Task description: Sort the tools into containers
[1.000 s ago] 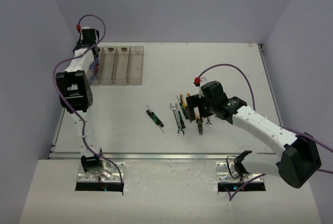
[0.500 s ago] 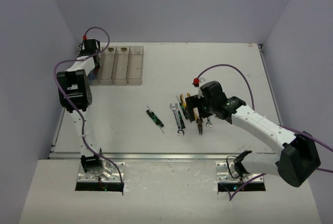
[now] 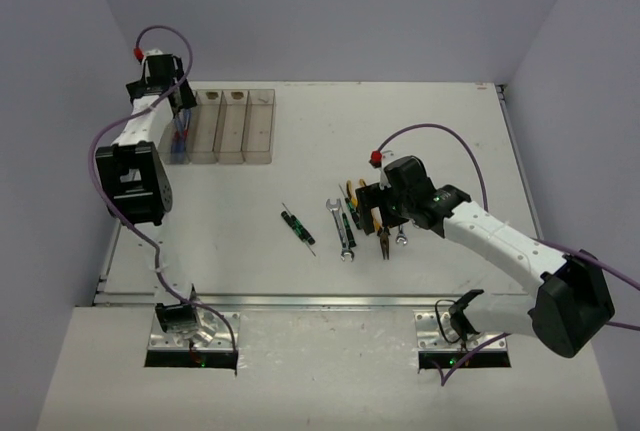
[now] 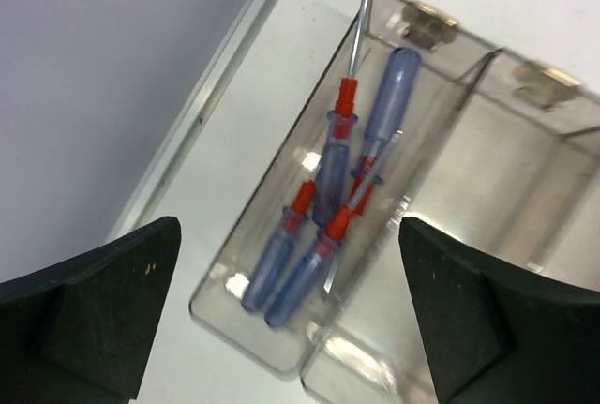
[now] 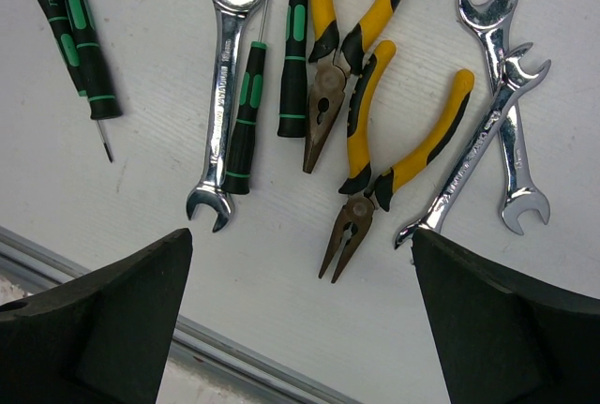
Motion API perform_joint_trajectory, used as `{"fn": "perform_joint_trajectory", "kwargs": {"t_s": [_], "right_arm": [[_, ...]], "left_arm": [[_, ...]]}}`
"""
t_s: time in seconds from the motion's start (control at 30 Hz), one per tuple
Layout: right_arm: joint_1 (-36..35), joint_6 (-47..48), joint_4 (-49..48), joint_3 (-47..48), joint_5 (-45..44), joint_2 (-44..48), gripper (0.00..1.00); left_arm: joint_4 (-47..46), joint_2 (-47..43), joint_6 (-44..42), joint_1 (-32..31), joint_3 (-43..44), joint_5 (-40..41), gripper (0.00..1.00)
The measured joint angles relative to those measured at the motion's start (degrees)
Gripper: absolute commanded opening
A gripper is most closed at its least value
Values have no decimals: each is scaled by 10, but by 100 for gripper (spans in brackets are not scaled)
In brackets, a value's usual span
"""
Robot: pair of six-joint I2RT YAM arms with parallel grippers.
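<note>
Fingers on my left gripper [image 4: 291, 334] stand spread wide, one dark pad in each lower corner of the wrist view, and they hang over the leftmost bin [image 4: 251, 215]. That bin is the end of the row of bins [image 3: 262, 129] joined side by side at the far left of the table [image 3: 450, 121]. Inside it lie the blue-handled screwdrivers [image 4: 330, 179] with their red collars. They are piled loosely along its length, one of them reversed against the others. The next bin [image 4: 525, 170] shares its wall on the right. My right gripper [image 5: 300, 329] is just as wide open, poised above the loose tools right of the table's middle and touching none of them. At the left of that wrist view two green-black screwdrivers lie side by side, apart from the rest. Next comes a silver wrench [image 5: 225, 95] with a green-black screwdriver [image 5: 246, 113] lying against it, then another green-black screwdriver [image 5: 295, 57] just beside. Two yellow-handled pliers [image 5: 361, 95] follow, noses pointing toward the near edge, the lower pair overlapping the upper pair's handle. At the right, two crossed wrenches [image 5: 506, 113] lie one over the other.
</note>
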State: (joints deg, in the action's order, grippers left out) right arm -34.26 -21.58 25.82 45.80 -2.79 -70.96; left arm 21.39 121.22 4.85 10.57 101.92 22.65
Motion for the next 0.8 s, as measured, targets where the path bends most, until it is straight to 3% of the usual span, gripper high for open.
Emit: {"fn": "perform_joint_trajectory", "kwargs": {"t_s": [0.1,0.23,0.37,0.53,0.8], "right_arm": [[0,0,0,0,2,-1,99],[0,0,-2,0,12,-1,99],[-4,2,-8,0,32,-4,99],[-40,0,-15,12,43,-57,95],[-114,-32,-6,115,23,-223,75]], "left_arm": [[44,-89,83,-11,-11,-3,100],[41,-299,180,-58,-108,-28,100],[18,-503,223,-140,-255,-64,100],[23,-706,210,-143,-464,-125,100],[88,-804,169,-142,-581,-189,100]]}}
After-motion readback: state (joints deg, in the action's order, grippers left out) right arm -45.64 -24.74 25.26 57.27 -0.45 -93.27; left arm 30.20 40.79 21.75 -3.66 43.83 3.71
